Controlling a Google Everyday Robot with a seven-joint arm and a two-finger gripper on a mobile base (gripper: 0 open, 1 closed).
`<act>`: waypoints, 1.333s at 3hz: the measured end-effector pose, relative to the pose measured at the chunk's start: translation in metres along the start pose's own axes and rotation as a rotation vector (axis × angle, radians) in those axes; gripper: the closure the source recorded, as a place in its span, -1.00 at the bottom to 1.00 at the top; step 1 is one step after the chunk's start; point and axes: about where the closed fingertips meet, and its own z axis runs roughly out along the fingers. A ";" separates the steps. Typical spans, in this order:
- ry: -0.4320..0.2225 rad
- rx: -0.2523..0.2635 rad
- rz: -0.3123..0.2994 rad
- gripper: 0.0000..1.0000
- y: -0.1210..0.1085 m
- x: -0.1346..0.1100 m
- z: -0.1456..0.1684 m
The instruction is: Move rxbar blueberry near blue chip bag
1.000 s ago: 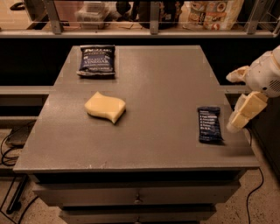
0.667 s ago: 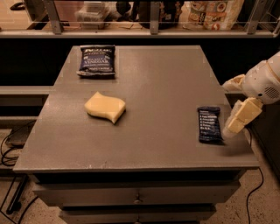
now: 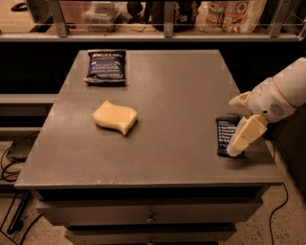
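Grey table [image 3: 162,167]: working surface. The gripper [image 3: 233,127] hangs at the right edge, fingers apart, one on each side of the bar's length, likely lined up for a grasp. Blue chip bag [image 3: 106,66] lies flat at the far left corner, well apart. Yellow sponge [image 3: 115,116] sits between them. Rxbar blueberry [image 3: 223,139] lies flat near the right edge, not yet gripped.

table [image 3: 167,86]: grey square top, 2 drawer fronts under its front edge
sponge [image 3: 115,116]: pale yellow, wavy outline, lying flat left of the table's middle
ledge [image 3: 143,36]: runs behind the table, metal posts rising from it
printed bags [image 3: 234,14]: standing on the ledge, far right
cables [image 3: 12,162]: dark, on the floor left of the table
gripper [image 3: 241,119]: over the table's right front part
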 end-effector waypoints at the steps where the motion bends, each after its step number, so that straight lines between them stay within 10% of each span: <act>1: 0.003 -0.008 0.024 -1.00 0.003 0.000 0.012; 4: 0.055 0.032 0.084 0.28 -0.006 0.017 0.005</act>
